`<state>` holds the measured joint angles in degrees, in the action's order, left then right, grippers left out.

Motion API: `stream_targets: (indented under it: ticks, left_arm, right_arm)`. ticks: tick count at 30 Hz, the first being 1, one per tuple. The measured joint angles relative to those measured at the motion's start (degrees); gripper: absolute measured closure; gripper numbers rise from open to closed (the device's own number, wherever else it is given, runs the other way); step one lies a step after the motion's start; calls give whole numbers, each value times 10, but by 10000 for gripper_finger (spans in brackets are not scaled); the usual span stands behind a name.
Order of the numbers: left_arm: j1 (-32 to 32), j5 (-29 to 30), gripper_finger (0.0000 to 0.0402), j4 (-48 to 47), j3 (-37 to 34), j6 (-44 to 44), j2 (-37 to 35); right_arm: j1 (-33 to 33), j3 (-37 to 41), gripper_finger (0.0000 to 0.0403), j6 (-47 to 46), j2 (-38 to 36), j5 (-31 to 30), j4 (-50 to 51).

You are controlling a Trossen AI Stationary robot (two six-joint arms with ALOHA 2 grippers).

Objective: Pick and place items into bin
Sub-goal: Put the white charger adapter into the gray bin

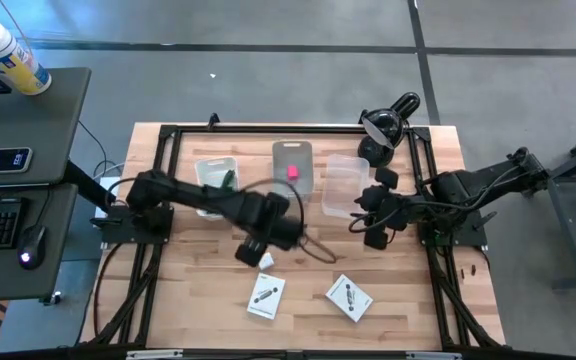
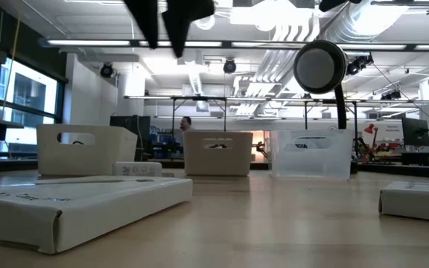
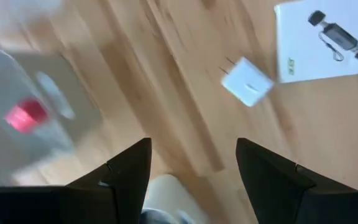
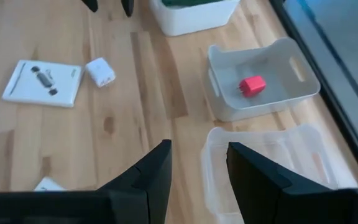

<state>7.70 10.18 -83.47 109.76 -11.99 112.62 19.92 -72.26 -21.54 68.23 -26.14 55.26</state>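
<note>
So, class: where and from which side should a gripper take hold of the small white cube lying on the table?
Grip the white cube across two opposite flat sides, coming straight down from above. It lies alone on the bare wooden table, apart from the card, so the fingers have room either side.

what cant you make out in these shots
- White cube: in the high view the left arm partly covers it.
- Left bin: the left arm crosses it in the high view; the right wrist view's edge cuts it off, so its contents stay unclear.
- Grey bin and pink block: motion-blurred in the left wrist view.
- Print on the cards: too small to read.
</note>
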Motion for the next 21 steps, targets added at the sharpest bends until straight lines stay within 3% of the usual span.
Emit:
stream_targets:
  ticks: [13, 21]
  left_arm:
    - [45, -8, 179, 122, -115, 303, 0]
    - [44, -17, 179, 161, -169, 405, 0]
  right_arm:
    - [46, 0, 258, 6, -1, 15, 16]
    - [81, 0, 258, -19, -1, 6, 15]
